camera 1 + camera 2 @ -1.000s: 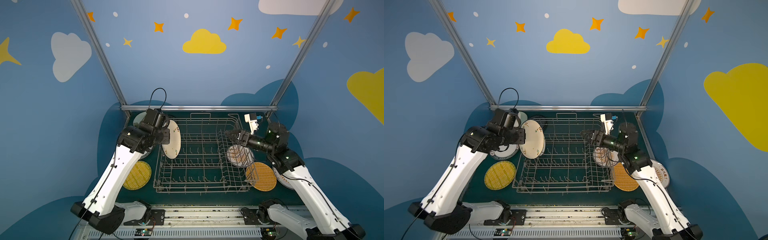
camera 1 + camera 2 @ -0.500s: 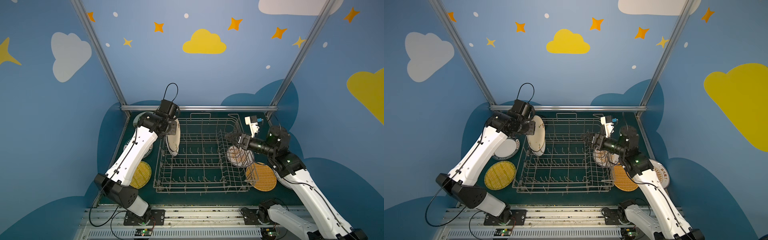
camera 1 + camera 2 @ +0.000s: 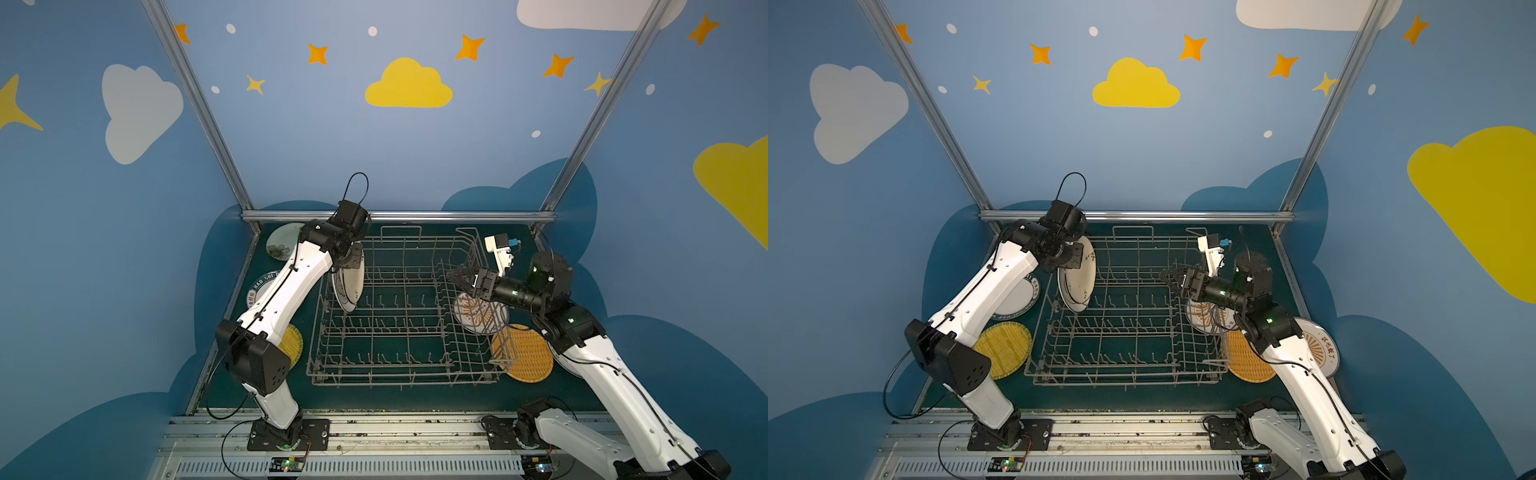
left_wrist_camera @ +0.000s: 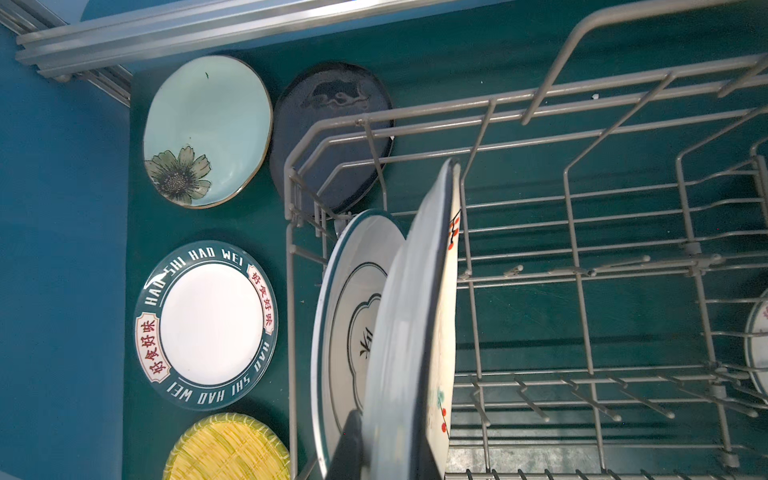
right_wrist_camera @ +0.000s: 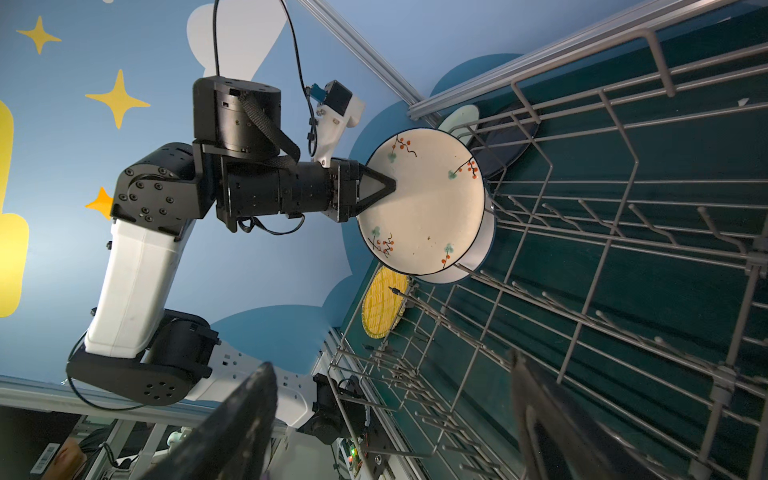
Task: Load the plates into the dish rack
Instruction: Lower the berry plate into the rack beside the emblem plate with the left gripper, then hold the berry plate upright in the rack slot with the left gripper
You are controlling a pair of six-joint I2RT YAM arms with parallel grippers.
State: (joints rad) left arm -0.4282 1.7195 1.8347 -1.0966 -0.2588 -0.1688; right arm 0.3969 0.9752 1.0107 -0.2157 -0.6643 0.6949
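left gripper (image 5: pixel 392 185): pinching cream berry-sprig plate (image 5: pixel 428 208), on edge | right gripper (image 3: pixel 455 276): spread, empty

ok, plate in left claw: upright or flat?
Upright: berry-patterned plate stands on edge in the left claw, at the left end of the dish rack.

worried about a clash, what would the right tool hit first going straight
Probably the plate in the left tool, across the rack; depth is unclear, so a rack wire might come first.
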